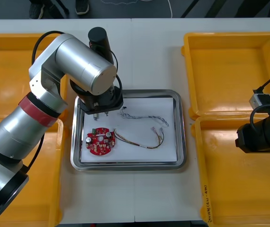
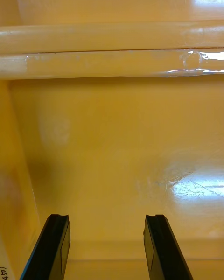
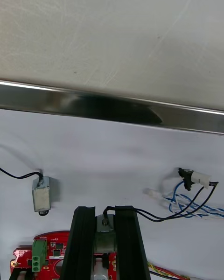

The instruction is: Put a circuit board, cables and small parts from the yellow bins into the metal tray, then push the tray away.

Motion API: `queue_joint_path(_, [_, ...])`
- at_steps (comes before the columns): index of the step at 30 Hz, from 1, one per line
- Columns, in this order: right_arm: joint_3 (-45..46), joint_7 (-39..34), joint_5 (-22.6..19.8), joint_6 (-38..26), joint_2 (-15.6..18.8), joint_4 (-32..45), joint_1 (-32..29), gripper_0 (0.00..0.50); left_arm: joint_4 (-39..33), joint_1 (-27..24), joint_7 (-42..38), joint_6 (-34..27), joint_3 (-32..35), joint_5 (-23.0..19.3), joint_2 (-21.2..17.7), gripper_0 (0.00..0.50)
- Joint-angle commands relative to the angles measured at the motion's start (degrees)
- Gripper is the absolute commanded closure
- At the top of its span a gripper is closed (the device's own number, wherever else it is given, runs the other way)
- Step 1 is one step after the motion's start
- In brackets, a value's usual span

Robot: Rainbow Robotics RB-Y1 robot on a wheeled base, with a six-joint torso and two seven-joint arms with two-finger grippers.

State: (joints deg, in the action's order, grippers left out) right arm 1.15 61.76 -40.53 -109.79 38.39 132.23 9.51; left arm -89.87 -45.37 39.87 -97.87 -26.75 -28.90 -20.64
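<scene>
While right pincer (image 2: 106, 219) hangs spread, left pincer (image 3: 105, 213) above the tray (image 3: 112, 109) pinches a small metal part (image 3: 105, 235) lengthwise

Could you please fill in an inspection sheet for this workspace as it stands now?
Surface: light table, with the white-lined metal tray at its middle.
Job's things: round red circuit board and loose small metal part lie in the tray; held small metal part sits between the left gripper's fingers.
Clutter: nothing seen.
Grippers: left gripper over the tray's far left corner, shut on the held part; right gripper open over the near right yellow bin.
Cables: twisted blue and white cable and red and yellow cable lie in the tray; thin black cable runs from the held part.
Surroundings: yellow bins, two at each side.
</scene>
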Motion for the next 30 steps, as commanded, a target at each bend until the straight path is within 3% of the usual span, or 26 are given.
queue_joint_path(1, [1.6, -0.2, 0.1, -0.2, -0.2, 0.9, -0.6, 0.039, -0.7, 1.6, 4.9, 1.4, -0.5, 1.3, 1.5, 0.500])
queue_joint_path(9, [1.6, -0.2, 0.0, -0.2, -0.2, 0.9, -0.6, 0.039, -0.8, 2.8, 6.1, 2.2, -0.5, 1.8, 1.5, 0.499])
queue_joint_path(12, [1.6, -0.1, 0.0, -0.2, -0.2, 1.0, -0.6, 0.040, -0.8, 2.8, 6.4, 2.2, -0.6, 1.9, 1.5, 0.449])
queue_joint_path(13, [1.8, -0.1, 0.0, -0.2, -0.2, 1.0, -0.6, 0.040, -0.8, 2.8, 6.4, 2.2, -0.6, 1.9, 1.5, 0.321])
queue_joint_path(14, [1.6, -0.1, 0.0, -0.2, -0.2, 0.9, -0.6, 0.041, -0.8, 2.8, 6.4, 2.2, -0.5, 1.9, 1.5, 0.238])
queue_joint_path(15, [1.6, -0.1, 0.0, -0.2, -0.2, 1.0, -0.6, 0.040, -1.0, 2.8, 6.4, 2.2, -0.6, 1.9, 1.5, 0.083])
queue_joint_path(16, [1.6, -0.1, 0.0, -0.2, -0.2, 1.0, -0.6, 0.039, -1.5, 2.8, 6.4, 2.2, -0.5, 2.2, 1.5, 0.000])
queue_joint_path(30, [1.6, -0.1, -0.2, -0.2, -0.2, 1.0, -0.6, 0.040, -8.2, 2.5, 6.6, -3.6, 2.3, 3.8, 1.4, 0.000])
